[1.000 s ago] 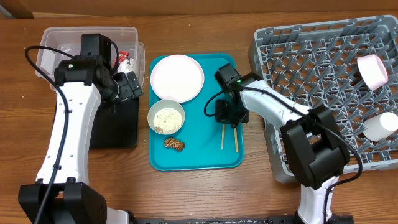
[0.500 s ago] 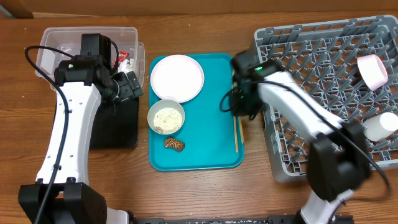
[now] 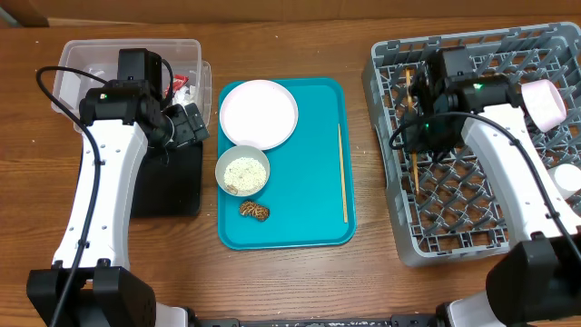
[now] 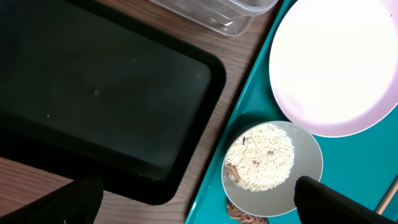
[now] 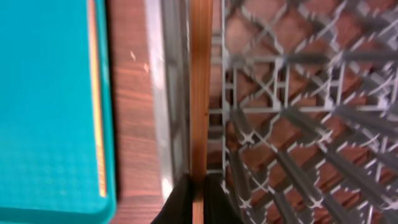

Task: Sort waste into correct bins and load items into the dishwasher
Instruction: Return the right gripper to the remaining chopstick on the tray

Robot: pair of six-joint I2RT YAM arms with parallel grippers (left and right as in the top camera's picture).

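Wooden, the held chopstick (image 3: pixel 415 171) is hanging over the grey dish rack (image 3: pixel 545 227), by its left edge; a second chopstick (image 3: pixel 341 173) is lying on the teal tray (image 3: pixel 309 227). Left wrist: the left end effector (image 4: pixel 199 204) is hovering above the edge of the black tray, fingers apart. Right wrist: the right end effector (image 5: pixel 198 186) is pinching the held chopstick.

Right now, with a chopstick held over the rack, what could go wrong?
The chopstick is thin and the dish rack has an open grid base, so it may slip through when released.
The right tool holds it just beside the rack's wall, so it could strike the rim and fall outside.
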